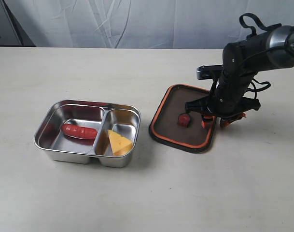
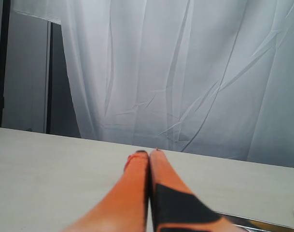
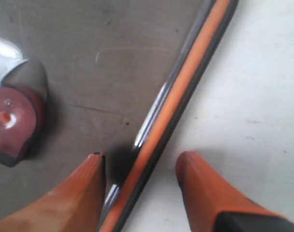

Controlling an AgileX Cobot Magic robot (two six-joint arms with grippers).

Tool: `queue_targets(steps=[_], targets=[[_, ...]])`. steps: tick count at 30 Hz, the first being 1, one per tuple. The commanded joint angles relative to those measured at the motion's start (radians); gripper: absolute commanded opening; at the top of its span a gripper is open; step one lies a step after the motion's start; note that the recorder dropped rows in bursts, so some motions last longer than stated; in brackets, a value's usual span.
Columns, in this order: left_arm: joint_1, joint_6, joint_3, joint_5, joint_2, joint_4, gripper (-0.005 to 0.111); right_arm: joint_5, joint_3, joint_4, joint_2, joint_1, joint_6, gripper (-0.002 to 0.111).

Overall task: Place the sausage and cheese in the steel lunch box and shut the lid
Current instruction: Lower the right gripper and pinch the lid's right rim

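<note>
The lid (image 1: pixel 168 116) is straddled at its rim by the spread right gripper (image 3: pixel 141 159); pinched too shallowly, it may be dropped.

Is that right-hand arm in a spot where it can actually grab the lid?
Probably yes. The right gripper is open, with the orange rim of the lid between its fingers, one over the lid and one over the table. Nothing seems to block it from closing on that edge.
</note>
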Motion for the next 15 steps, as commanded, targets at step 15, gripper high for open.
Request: queue_targets(steps=[15], targets=[[0.001, -0.001, 0.005, -0.005, -0.005, 0.026, 0.000, 0.000, -0.005, -0.019, 0.065, -0.007, 0.019, 0.028]])
